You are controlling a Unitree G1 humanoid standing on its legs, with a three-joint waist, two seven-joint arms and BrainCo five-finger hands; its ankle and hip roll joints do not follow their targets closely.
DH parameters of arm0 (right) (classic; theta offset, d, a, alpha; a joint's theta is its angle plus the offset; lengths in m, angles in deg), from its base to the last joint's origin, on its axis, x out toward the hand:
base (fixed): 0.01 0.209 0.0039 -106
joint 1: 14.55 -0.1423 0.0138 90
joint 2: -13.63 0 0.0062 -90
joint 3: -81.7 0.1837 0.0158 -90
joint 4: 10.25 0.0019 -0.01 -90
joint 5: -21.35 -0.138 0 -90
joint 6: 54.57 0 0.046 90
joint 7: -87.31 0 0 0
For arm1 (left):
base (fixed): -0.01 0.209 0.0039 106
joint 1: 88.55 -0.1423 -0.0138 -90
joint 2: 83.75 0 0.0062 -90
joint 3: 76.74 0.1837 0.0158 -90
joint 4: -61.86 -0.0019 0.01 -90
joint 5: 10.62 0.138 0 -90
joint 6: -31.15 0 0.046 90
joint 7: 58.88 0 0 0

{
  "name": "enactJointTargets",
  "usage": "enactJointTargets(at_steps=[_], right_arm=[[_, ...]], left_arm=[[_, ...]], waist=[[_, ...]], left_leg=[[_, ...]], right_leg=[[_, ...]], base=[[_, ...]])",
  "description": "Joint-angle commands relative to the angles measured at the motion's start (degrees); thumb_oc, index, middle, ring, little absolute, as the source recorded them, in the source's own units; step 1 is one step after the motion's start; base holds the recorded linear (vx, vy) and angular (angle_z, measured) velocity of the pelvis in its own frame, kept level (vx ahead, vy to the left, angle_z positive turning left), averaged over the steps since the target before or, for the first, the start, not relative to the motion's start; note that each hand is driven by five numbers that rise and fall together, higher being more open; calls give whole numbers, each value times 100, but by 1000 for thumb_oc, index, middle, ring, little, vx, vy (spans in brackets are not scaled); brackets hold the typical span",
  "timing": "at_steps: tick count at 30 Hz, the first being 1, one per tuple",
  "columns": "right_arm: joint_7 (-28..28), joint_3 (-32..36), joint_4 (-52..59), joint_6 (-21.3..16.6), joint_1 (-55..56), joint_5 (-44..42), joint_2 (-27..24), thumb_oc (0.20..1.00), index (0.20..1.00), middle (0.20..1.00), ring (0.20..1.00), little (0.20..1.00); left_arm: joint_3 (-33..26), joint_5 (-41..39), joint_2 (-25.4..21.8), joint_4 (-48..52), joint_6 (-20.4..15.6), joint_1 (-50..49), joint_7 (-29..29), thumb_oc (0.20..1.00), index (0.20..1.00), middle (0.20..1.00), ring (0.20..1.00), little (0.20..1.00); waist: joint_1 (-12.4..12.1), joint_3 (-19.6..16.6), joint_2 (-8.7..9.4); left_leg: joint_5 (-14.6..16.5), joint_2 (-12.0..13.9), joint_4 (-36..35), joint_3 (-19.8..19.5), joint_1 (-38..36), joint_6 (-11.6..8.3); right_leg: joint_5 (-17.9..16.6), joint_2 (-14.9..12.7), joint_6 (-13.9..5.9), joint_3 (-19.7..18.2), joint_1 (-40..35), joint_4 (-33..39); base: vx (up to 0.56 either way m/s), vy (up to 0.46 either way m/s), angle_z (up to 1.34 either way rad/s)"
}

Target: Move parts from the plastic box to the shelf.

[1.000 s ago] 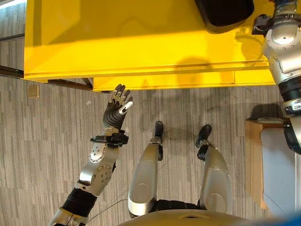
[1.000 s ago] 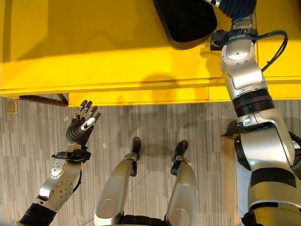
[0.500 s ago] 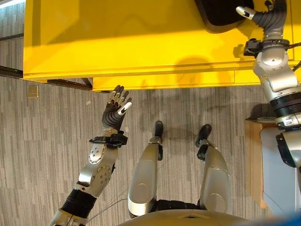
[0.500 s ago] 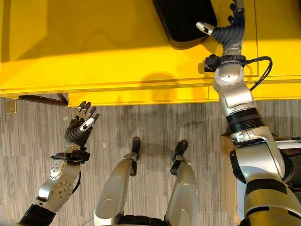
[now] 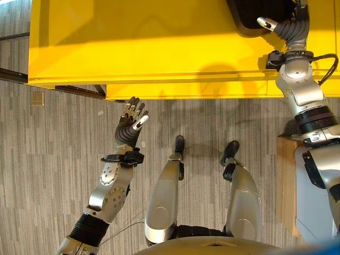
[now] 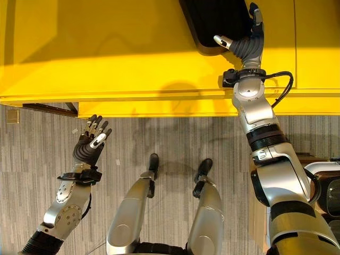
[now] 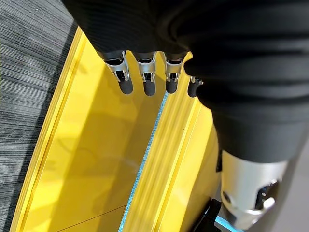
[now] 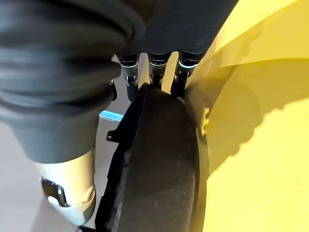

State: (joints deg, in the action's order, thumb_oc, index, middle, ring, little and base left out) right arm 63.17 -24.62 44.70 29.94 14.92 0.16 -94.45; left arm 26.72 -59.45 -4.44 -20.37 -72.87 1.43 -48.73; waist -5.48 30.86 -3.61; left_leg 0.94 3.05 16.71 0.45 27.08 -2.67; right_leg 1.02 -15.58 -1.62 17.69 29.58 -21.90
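Robot stands facing a long, bright yellow metal shelf surface (image 6: 106,53), stepped front edge running across in front of it, grey striped carpet floor (image 5: 48,175) below

Right hand (image 6: 245,43) reaches up over the shelf to a large black moulded part (image 6: 212,24) with rounded corners that lies flat on the yellow top. Fingers straight and relaxed along the part's right edge, thumb splayed out toward its near corner; nothing curled round it. In the right wrist view the dark fingertips (image 8: 155,86) sit right at the black part's (image 8: 159,169) rim, touching or just short of it, cannot tell which. Looks to me like a flat-handed placing or nudging contact rather than a grasp: straight fingers suit sliding a wide flat piece squarely onto the top

So the task's thing is on the shelf, far side, near the right arm. The plastic box itself I cannot place; a pale wooden-edged unit (image 5: 287,180) stands on the floor at the robot's right

Left hand (image 5: 132,121) hangs idle over the carpet just short of the shelf's front lip, fingers loosely spread and empty; left wrist view shows its fingertips (image 7: 146,82) above the yellow ledges, holding nothing. Probably parked low to keep out of the right arm's way

Room: broad bare yellow to the left of the black part, plenty of space to push it. To its right, more bare yellow beyond the hand. Front step of the shelf is the edge to mind when the arm pulls back
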Motion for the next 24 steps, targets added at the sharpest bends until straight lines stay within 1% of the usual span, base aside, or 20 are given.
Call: enactJointTargets(at_steps=[1, 5, 6, 11, 24], right_arm=[[12, -47, 75, -227, -110, -108, -14, 1000, 1000, 1000, 1000, 1000], [17, -9, 139, -240, -1, -175, 116, 1000, 1000, 1000, 1000, 1000], [31, 34, 183, -249, 98, -252, 282, 1000, 1000, 1000, 1000, 1000], [70, 42, 303, -275, 221, -318, 422, 1000, 1000, 1000, 1000, 1000], [147, 46, 541, -238, 513, -249, 600, 1000, 1000, 1000, 1000, 1000]], left_arm=[[-119, 113, -79, 585, -246, -404, 51, 1000, 1000, 1000, 1000, 1000], [-111, 110, -63, 585, -242, -402, 70, 1000, 1000, 1000, 1000, 1000], [-138, 103, -36, 557, -238, -412, 105, 1000, 1000, 1000, 1000, 1000], [-136, 106, -19, 546, -224, -413, 112, 1000, 1000, 1000, 1000, 1000], [-160, 182, -18, 536, -212, -417, 124, 1000, 1000, 1000, 1000, 1000]], waist=[[-50, -107, 52], [-47, -107, 61], [-52, -107, 57], [-49, -107, 64], [-61, -107, 72]], left_leg=[[-22, 226, 134, -45, 203, -154], [-14, 220, 147, -42, 221, -149], [-4, 223, 156, -40, 231, -144], [-6, 226, 157, -32, 227, -141], [1, 219, 221, -56, 285, -134]], right_leg=[[606, -192, -525, -262, -362, -480], [601, -186, -525, -265, -344, -493], [604, -187, -522, -279, -319, -505], [609, -193, -523, -281, -320, -513], [609, -214, -514, -271, -307, -543]], base=[[0, 0, 0], [0, 0, 0], [0, 0, 0], [0, 0, 0], [0, 0, 0]])
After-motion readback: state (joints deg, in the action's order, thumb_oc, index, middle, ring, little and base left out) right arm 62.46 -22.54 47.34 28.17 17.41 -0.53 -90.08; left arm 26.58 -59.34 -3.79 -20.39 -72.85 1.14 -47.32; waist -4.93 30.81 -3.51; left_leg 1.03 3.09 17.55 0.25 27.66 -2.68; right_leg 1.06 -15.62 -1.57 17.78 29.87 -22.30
